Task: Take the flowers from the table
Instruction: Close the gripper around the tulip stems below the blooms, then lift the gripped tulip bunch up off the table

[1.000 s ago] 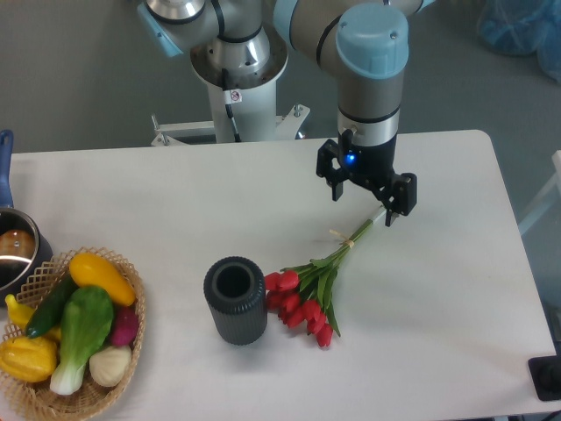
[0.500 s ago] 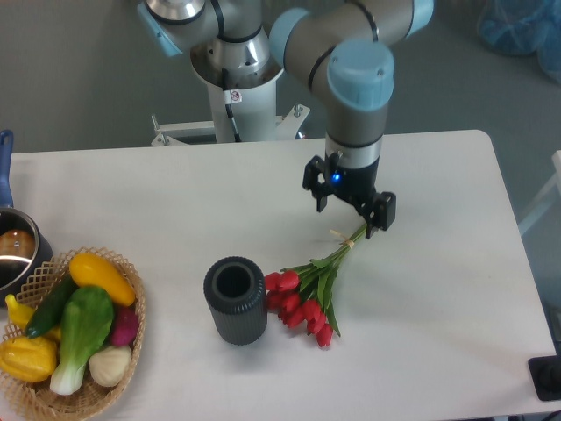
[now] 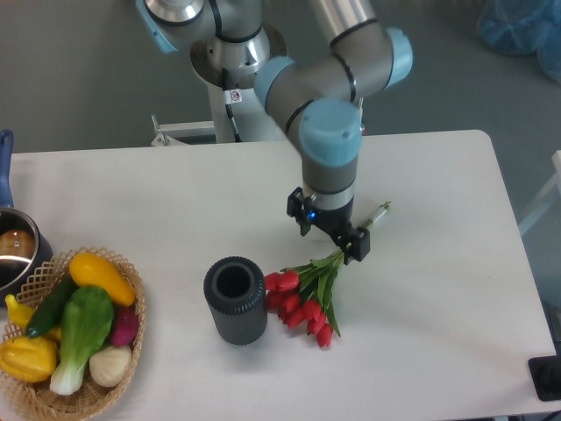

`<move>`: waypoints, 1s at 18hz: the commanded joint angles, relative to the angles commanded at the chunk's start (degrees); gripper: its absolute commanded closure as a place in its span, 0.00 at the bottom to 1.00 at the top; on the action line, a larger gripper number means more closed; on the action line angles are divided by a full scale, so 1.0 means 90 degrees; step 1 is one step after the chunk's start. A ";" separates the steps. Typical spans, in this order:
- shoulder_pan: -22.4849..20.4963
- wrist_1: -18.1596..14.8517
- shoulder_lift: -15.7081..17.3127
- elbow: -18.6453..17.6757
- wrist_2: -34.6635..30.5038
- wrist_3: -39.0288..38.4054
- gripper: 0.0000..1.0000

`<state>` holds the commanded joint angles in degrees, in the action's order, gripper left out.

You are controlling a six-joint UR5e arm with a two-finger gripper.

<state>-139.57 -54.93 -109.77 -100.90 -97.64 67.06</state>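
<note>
The flowers (image 3: 307,303), a bunch of red tulip buds with green leaves and thin tied stems, lie on the white table (image 3: 438,289) right of centre. The stems run up and right to about the table's middle right. My gripper (image 3: 327,232) hangs open just above the stems, close to where the leaves begin, one finger on each side of the bunch. It holds nothing. The middle part of the stems is hidden under the gripper.
A dark grey ribbed vase (image 3: 235,300) stands upright just left of the tulip buds. A wicker basket (image 3: 131,351) of toy vegetables sits at the front left. A pot (image 3: 16,250) is at the left edge. The robot base (image 3: 238,66) stands behind the table.
My gripper has moved left and forward along the stems, from over the stem ends to over the part near the leaves, and has come lower. The flowers have not moved.
</note>
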 joint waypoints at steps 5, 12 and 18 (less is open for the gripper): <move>0.0010 0.0429 -0.0282 -0.0010 0.0019 -0.0156 0.00; 0.0000 0.0723 -0.0664 0.0020 0.0088 -0.0215 0.00; 0.0000 0.0723 -0.0889 0.0068 0.0146 -0.0380 0.10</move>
<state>-139.57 -48.43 -117.77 -100.28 -96.33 63.64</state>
